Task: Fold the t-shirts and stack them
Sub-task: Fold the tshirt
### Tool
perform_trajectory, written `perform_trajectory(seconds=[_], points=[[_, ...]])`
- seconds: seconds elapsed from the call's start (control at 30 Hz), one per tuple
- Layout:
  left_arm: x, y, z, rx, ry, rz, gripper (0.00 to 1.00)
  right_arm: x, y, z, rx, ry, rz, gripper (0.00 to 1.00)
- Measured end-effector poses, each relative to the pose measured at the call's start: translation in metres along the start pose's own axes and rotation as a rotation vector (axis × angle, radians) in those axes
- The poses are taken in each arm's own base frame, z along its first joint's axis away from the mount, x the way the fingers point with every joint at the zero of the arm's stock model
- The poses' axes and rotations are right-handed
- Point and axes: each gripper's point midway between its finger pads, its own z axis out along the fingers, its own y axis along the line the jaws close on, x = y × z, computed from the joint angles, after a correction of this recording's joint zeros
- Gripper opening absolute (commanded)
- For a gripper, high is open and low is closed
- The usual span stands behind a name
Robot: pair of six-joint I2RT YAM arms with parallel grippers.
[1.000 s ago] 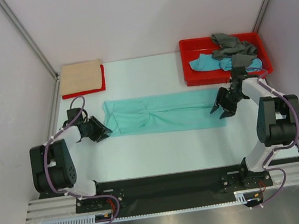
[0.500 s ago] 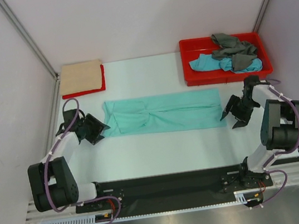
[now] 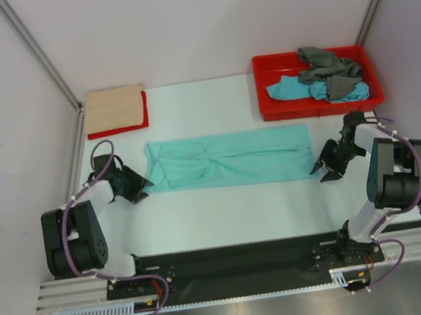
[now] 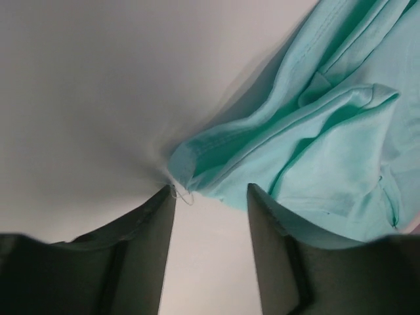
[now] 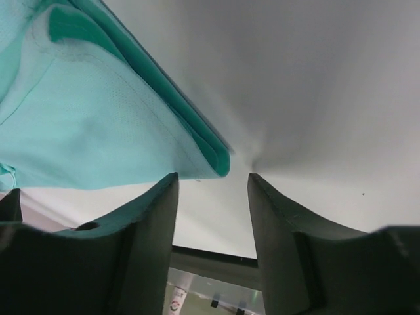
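Table (image 3: 226, 210), seen from above, carries the mint-green t-shirt (image 3: 231, 161) folded into a long strip at its middle, with the left gripper (image 3: 139, 189) off one end and the right gripper (image 3: 322, 170) off the other. Left wrist view: fingers (image 4: 151, 249) apart and empty, the shirt's corner just ahead. Right wrist view: likewise released, holding nothing.

Overhead spans table (image 3: 225, 203); close wrist views share mint-green t-shirt (image 3: 227, 159).

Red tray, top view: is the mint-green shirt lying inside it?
No, the mint-green shirt lies flat on the table, outside the red tray.
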Motion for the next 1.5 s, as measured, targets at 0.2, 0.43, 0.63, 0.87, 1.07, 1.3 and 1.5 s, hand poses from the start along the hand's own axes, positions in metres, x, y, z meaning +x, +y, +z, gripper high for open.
perform_trajectory(seconds=[0.2,0.43,0.63,0.87,1.07,1.3,1.5], points=[[-0.014,-0.005,0.013,-0.002,-0.019,0.006,0.23,0.005,-0.005,0.009,0.007,0.020,0.014,0.19],[-0.031,-0.024,0.027,0.006,-0.017,0.091,0.03,0.023,-0.011,0.012,0.027,0.035,0.037,0.05],[-0.047,-0.055,0.047,0.002,-0.033,0.226,0.03,0.059,-0.006,0.015,0.098,0.044,-0.069,0.05],[-0.058,-0.120,0.084,0.044,-0.038,0.370,0.02,0.097,-0.004,0.017,0.144,0.077,-0.130,0.05],[-0.078,-0.177,0.118,0.084,-0.061,0.442,0.03,0.131,0.000,0.020,0.124,0.118,-0.167,0.06],[-0.109,-0.252,0.161,0.192,-0.096,0.513,0.07,0.177,0.025,0.029,0.084,0.184,-0.273,0.06],[-0.122,-0.272,0.174,0.254,-0.116,0.583,0.18,0.222,0.059,0.044,0.064,0.263,-0.371,0.06]])
